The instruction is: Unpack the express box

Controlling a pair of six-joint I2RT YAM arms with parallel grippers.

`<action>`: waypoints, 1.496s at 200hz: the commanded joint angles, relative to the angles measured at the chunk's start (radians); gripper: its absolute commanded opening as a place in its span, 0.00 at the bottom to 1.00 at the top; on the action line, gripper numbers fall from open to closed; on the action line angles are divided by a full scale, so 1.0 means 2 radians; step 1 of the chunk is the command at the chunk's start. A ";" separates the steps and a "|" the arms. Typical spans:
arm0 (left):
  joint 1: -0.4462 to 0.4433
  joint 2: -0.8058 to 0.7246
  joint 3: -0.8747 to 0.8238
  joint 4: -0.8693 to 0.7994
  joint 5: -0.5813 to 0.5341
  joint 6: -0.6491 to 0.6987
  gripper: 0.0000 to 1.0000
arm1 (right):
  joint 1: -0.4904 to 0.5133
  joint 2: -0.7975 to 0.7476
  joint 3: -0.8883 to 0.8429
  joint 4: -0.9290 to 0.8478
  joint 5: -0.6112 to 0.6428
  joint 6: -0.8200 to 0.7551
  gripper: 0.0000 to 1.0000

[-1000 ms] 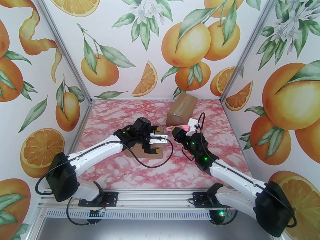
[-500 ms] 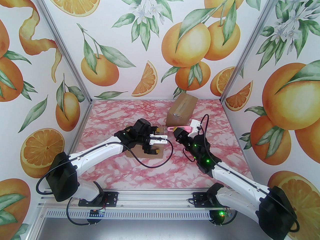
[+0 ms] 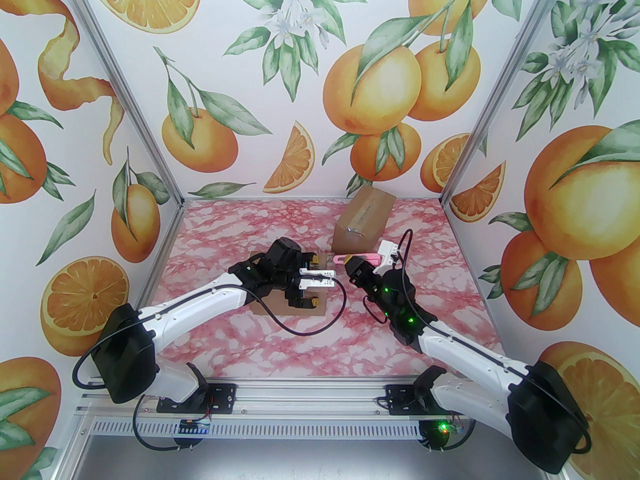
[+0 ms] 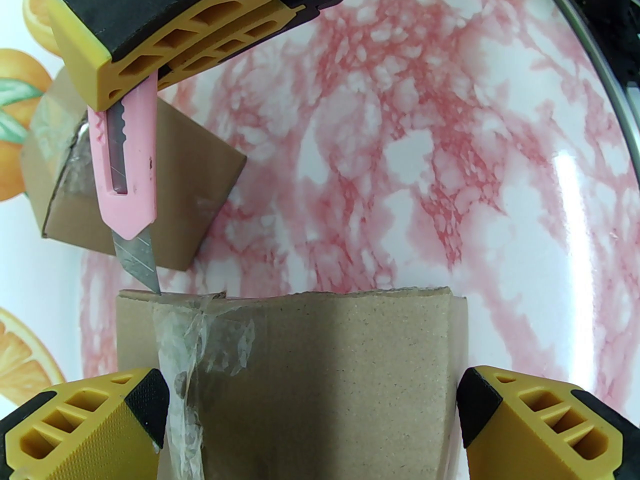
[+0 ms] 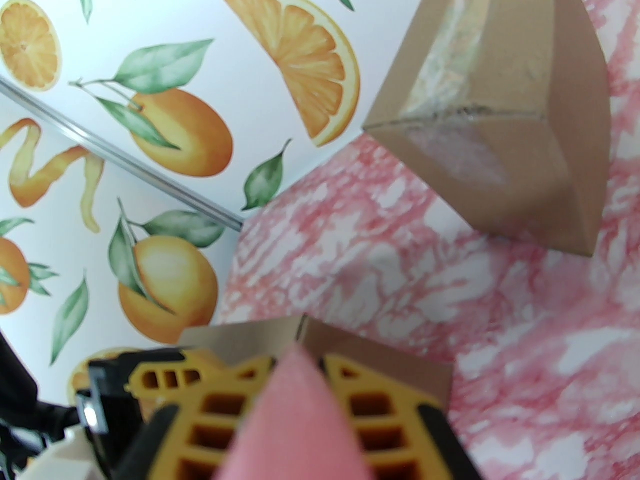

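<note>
The right gripper [image 3: 350, 261], clamped on the knife [image 4: 127, 168], edged nearer the box [image 4: 325, 368]; left gripper [image 4: 312, 400] stands apart astride it; unheld, box may skid.

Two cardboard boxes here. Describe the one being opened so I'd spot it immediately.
On the pink marbled table, look mid-left, under the left arm's fingers. That box has the pink knife's blade tip at its taped edge; the other box sits apart, farther back.

Pink knife handle [image 5: 295, 433] between the right claw's [image 5: 295, 363] yellow fingers [image 5: 210, 408], cardboard box [image 5: 385, 368] just beyond, second taped box [image 5: 505, 118] farther off.
</note>
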 commanded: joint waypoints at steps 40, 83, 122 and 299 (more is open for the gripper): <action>0.004 -0.010 -0.019 0.019 0.002 -0.005 0.97 | 0.003 -0.007 -0.018 0.048 -0.009 0.018 0.00; 0.010 -0.023 -0.034 0.034 0.013 -0.006 0.93 | 0.002 0.004 -0.006 0.027 -0.027 0.024 0.00; 0.015 -0.028 -0.041 0.038 0.015 -0.006 0.91 | 0.002 0.028 -0.007 0.028 -0.039 0.036 0.00; 0.061 -0.061 -0.116 0.196 -0.062 -0.087 0.81 | -0.030 0.049 0.013 -0.027 -0.210 0.075 0.00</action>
